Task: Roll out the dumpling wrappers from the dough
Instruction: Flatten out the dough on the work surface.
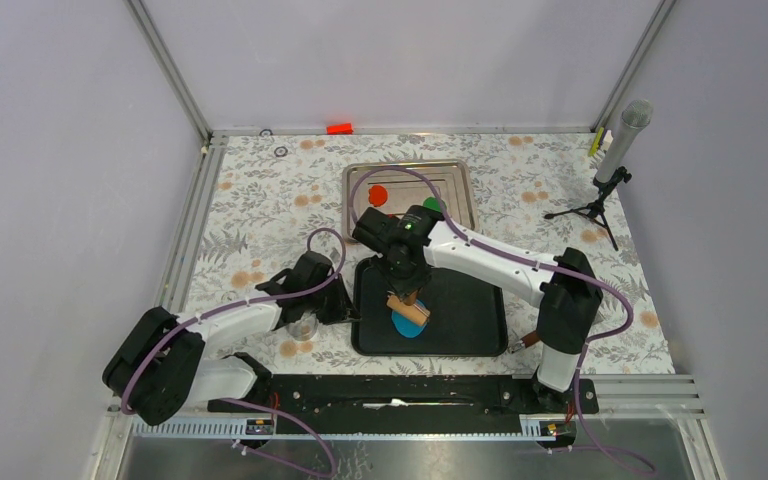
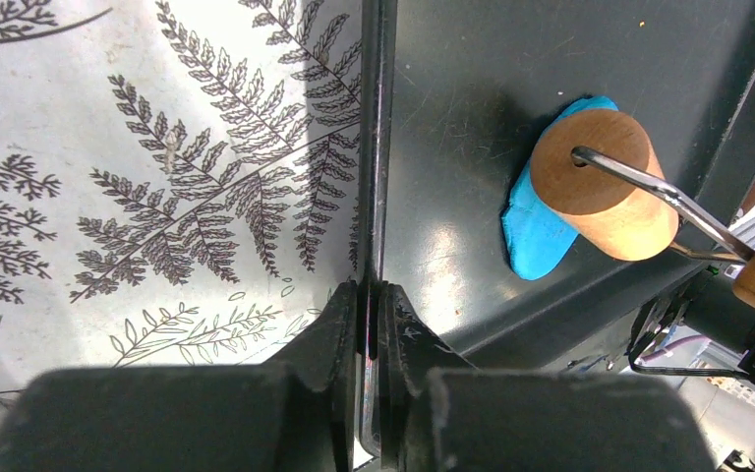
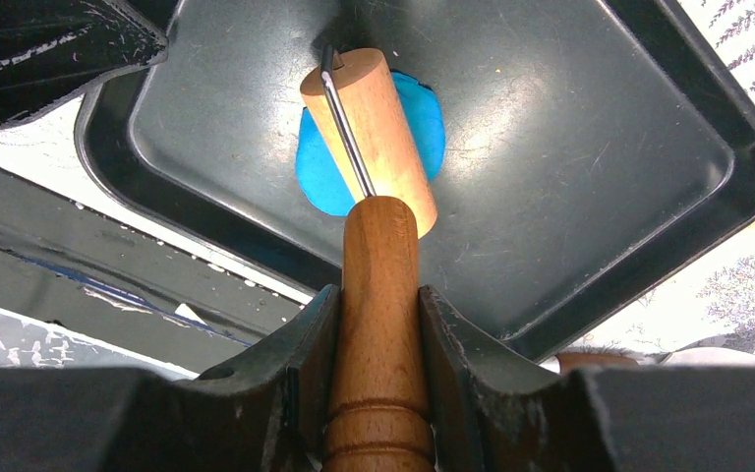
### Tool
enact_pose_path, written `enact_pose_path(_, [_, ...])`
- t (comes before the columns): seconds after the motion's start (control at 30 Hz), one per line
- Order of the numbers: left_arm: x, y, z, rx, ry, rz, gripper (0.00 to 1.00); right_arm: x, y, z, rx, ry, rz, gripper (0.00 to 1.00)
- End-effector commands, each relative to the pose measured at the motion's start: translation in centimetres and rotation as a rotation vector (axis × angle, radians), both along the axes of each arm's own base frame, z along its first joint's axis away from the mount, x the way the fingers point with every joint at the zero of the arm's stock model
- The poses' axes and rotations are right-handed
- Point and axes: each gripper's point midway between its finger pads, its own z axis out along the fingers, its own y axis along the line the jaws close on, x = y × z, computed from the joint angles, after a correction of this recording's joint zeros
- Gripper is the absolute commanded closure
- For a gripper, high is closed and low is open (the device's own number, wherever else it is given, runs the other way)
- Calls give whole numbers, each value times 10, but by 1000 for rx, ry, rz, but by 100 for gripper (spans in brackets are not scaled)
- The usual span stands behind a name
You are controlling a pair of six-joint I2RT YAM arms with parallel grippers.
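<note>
Two arms work over one black rectangular tray lying on the floral-patterned table, close to the arms' bases. The right arm's fingers are clenched around the turned wooden handle of a small wooden roller, whose pale drum hangs on a bent wire. The drum lies across the bright blue dough, a flattened, roughly oval patch of soft clay on the tray's floor, towards its near left part. Blue shows on both sides of the drum.

The left arm's fingers are pinched tight on the tray's left rim, one finger inside the tray and one outside over the table.

Just beyond the black tray sits a shiny silver metal tray holding a small red clay disc and a small green clay disc, the green one partly hidden by the right arm. At the far right stands a grey cylinder on a little black tripod. A small red block lies at the table's far edge.
</note>
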Motion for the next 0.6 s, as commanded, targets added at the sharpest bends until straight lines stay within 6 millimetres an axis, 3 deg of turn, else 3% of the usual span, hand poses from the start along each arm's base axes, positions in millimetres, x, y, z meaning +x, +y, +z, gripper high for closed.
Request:
enact_pose_path(0.0, [4, 4, -6, 21, -10, 30, 100, 9, -30, -25, -165, 4, -11, 100])
enact_pose_path(0.33, [4, 7, -7, 21, -22, 38, 100, 30, -67, -36, -306, -43, -55, 100])
enact_pose_path(0.57, [2, 7, -9, 5, -15, 56, 100, 43, -77, -37, -358, -87, -64, 100])
